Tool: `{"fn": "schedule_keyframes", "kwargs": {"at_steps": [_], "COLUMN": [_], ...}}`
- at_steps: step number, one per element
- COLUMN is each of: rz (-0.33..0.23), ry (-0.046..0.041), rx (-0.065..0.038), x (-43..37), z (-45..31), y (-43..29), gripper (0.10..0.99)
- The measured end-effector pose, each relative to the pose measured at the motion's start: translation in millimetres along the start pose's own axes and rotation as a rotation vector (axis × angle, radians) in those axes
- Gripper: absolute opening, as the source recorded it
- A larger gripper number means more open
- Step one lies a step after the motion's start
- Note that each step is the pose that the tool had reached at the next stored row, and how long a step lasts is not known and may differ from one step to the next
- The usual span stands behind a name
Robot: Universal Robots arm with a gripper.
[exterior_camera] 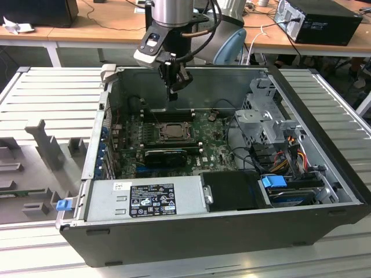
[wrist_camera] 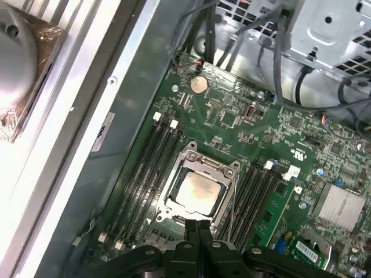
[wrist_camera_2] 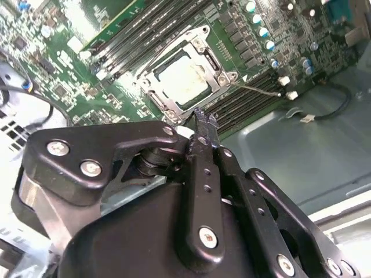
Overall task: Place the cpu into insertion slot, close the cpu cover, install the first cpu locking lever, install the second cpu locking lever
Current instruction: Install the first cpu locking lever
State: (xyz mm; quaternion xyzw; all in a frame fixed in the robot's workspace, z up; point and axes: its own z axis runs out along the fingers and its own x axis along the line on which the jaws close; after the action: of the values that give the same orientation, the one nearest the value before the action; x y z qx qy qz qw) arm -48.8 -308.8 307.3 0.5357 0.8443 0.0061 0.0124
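Note:
The cpu [wrist_camera: 196, 191] lies flat in the insertion slot [wrist_camera: 174, 174], its pale face showing in both wrist views [wrist_camera_2: 182, 78]. The cpu cover [wrist_camera: 223, 169] is a grey metal frame lying around the chip [wrist_camera_2: 217, 61]. My gripper [wrist_camera: 197, 225] hangs above the socket's edge, shut, its fingers pressed together with nothing between them. In the exterior view the gripper [exterior_camera: 173, 94] is well above the socket [exterior_camera: 172, 131], inside the open computer case. The black fingertips [wrist_camera_2: 203, 119] point down towards the slot's rim. I cannot tell how the locking levers stand.
Long black memory slots [wrist_camera: 145, 168] flank the socket on both sides. A black card [exterior_camera: 165, 154] lies in front of it, and a grey power supply [exterior_camera: 145, 200] sits nearer still. A drive cage [exterior_camera: 264, 119] and cables [exterior_camera: 284, 159] fill the exterior view's right. Case walls [exterior_camera: 104, 116] surround the board.

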Motion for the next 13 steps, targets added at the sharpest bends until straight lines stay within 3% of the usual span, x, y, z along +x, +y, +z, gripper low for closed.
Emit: {"fn": "schedule_keyframes", "kwargs": {"at_steps": [13], "rz": [-0.286], "ry": [0.0064], "rx": [-0.004], "x": [0.0], "z": [3.4], "y": [-0.1], "gripper": [0.106]}}
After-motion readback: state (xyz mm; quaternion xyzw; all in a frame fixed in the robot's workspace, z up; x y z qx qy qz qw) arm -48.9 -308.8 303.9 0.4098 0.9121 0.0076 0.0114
